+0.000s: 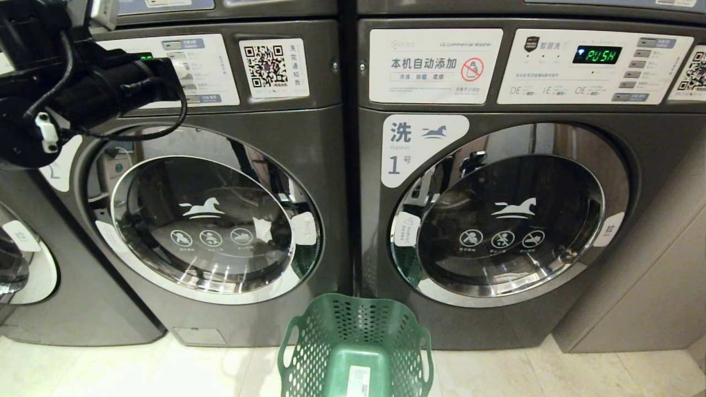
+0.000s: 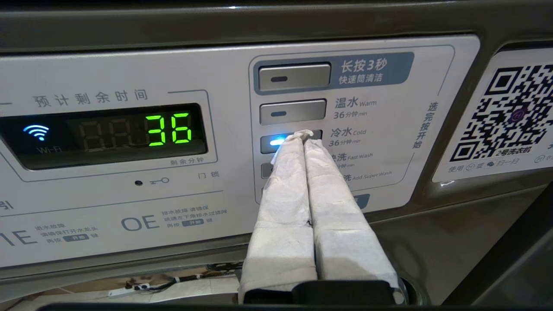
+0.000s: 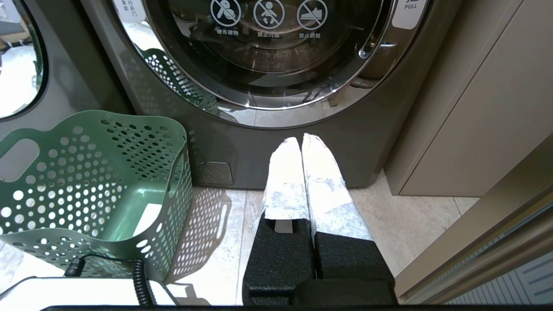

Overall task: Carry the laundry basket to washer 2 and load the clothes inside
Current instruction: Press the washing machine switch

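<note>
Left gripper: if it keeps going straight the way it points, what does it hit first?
The shut left gripper points at the grey cold-wash button with the lit blue indicator on the washer's white control panel. Its tips look at or touching that button already, though depth is unclear.

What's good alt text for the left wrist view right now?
The left gripper, jaws shut and fingers wrapped in white, presses its tips on the lit cold-wash button of a washer control panel. The green display beside it reads 36, with a Wi-Fi icon lit, and a QR code sticker sits on the far side of the buttons.
</note>
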### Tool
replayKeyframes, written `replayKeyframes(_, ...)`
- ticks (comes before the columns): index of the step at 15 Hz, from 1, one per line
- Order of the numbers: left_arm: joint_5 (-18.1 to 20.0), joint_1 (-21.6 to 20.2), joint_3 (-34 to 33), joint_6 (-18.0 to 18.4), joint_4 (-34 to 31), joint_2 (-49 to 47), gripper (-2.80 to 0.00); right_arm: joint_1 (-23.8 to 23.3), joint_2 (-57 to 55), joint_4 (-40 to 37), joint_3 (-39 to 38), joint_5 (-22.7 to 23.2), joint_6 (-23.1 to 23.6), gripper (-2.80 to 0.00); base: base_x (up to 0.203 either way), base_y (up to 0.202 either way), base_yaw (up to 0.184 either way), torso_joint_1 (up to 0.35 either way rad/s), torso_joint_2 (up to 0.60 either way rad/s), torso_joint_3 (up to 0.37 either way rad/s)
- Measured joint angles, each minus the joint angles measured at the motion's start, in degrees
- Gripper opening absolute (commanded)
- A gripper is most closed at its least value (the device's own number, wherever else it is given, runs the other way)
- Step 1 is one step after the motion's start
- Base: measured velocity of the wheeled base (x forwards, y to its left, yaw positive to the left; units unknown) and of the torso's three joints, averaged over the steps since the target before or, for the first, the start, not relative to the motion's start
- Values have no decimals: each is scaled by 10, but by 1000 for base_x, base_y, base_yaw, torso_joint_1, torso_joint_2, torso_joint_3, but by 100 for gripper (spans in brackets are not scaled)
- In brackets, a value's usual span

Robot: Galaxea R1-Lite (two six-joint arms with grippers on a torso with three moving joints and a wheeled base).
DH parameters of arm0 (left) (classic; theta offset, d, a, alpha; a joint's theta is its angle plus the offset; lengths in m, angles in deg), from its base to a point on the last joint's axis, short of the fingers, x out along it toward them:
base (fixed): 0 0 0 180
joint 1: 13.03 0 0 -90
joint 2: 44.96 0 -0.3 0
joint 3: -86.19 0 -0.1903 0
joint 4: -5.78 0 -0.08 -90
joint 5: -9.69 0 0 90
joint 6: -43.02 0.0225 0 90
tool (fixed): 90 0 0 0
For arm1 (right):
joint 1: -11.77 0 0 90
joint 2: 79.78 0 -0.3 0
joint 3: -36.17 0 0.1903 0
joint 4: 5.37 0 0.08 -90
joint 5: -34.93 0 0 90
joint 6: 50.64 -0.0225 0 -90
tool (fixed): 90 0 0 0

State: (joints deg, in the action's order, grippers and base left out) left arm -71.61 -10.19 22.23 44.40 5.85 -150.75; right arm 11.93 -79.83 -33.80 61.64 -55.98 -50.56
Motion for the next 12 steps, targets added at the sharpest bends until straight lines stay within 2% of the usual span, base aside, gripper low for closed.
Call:
replayKeyframes(7, -3, 0, -107, 0, 6, 50, -280, 0, 0, 0, 0, 0, -1, -280, 0, 0, 0, 0, 0, 0)
replayKeyframes(12, -3, 0, -119, 0, 6, 63, -280, 0, 0, 0, 0, 0, -3, -280, 0, 0, 0, 0, 0, 0)
